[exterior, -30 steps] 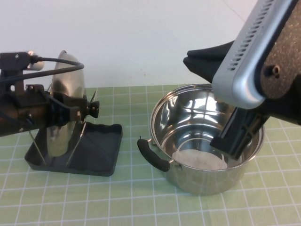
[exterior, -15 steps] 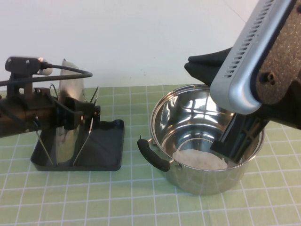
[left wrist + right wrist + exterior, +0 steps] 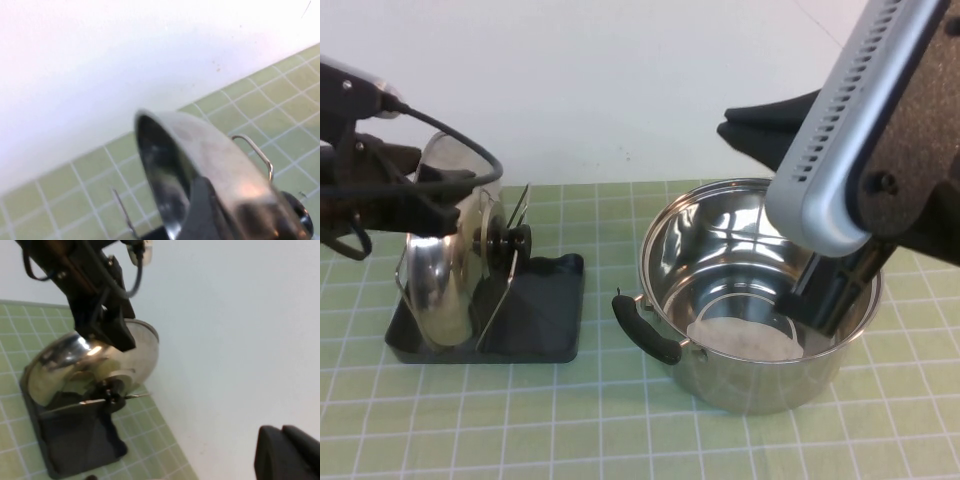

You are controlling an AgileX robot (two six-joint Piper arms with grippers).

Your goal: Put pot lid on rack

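The pot lid (image 3: 445, 275) stands on edge in the rack (image 3: 545, 310), leaning between the wire uprights, with its black knob (image 3: 510, 240) facing the pot. My left gripper (image 3: 445, 205) is at the lid's upper rim with its jaws apart, one on each side of the rim. The left wrist view shows the lid's rim (image 3: 210, 155), a rack wire (image 3: 257, 150) and one dark finger (image 3: 200, 210) on the hollow side. The right wrist view shows the lid (image 3: 75, 365) and the left gripper (image 3: 117, 332). My right gripper (image 3: 735, 128) is shut and empty, raised over the pot's far side.
The deep steel pot (image 3: 750, 290) with black handles stands right of the rack, under my right arm. The green gridded mat (image 3: 600, 420) lies under everything. A white wall runs close behind the rack and pot.
The lid has dropped into the rack and tipped back to lean on the wires. My left gripper has risen and drawn left. The right arm has barely moved.
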